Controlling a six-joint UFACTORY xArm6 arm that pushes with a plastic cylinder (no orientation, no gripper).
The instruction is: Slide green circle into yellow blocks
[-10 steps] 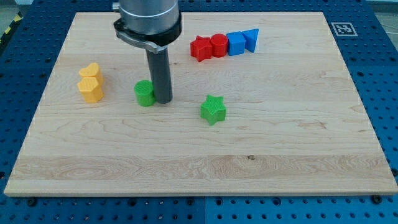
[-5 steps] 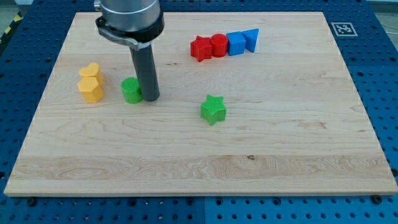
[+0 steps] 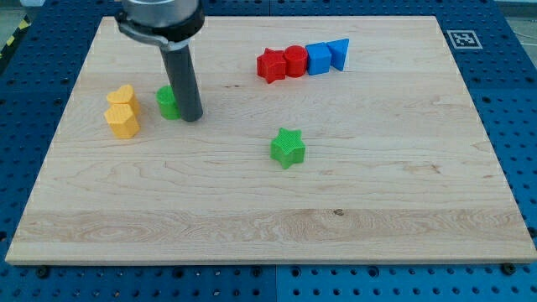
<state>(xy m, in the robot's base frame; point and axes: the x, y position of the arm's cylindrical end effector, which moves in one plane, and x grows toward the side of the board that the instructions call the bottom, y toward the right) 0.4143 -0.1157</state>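
Observation:
The green circle [image 3: 168, 103] lies on the wooden board [image 3: 268, 210] at the upper left, partly hidden by my rod. My tip [image 3: 190, 118] stands against its right side. Two yellow blocks sit just to the left of it: a yellow heart [image 3: 122, 96] above and a yellow hexagon [image 3: 123, 121] below, touching each other. A small gap separates the green circle from the yellow blocks.
A green star [image 3: 288, 148] lies near the board's middle. At the top, a red star [image 3: 270, 65], a red circle [image 3: 294, 60], a blue square [image 3: 319, 59] and a blue triangle [image 3: 339, 53] stand in a row.
My tip has moved left and slightly up, pushing the green circle with it toward the yellow blocks. The other blocks have not moved.

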